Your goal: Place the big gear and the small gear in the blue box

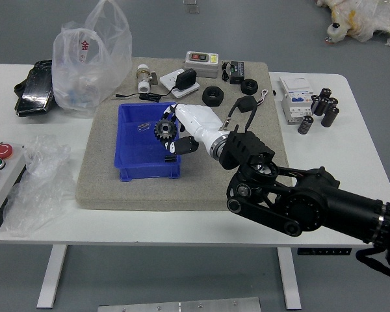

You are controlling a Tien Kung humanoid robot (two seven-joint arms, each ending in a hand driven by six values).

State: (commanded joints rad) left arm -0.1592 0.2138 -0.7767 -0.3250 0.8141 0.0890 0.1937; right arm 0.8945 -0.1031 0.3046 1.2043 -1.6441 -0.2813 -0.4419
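Right hand (194,123) holds gear (166,130), fingers curled round it (big or small, can't tell); box (142,173) below hand; likely placing step; next, lower, release.

One blue box (142,171), one dark gear (165,130), two black rings (213,102), one white carton (296,101)

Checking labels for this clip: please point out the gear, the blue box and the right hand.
gear (166,130): head view, its toothed disc
blue box (149,173): head view, its near wall
right hand (195,121): head view, its white back
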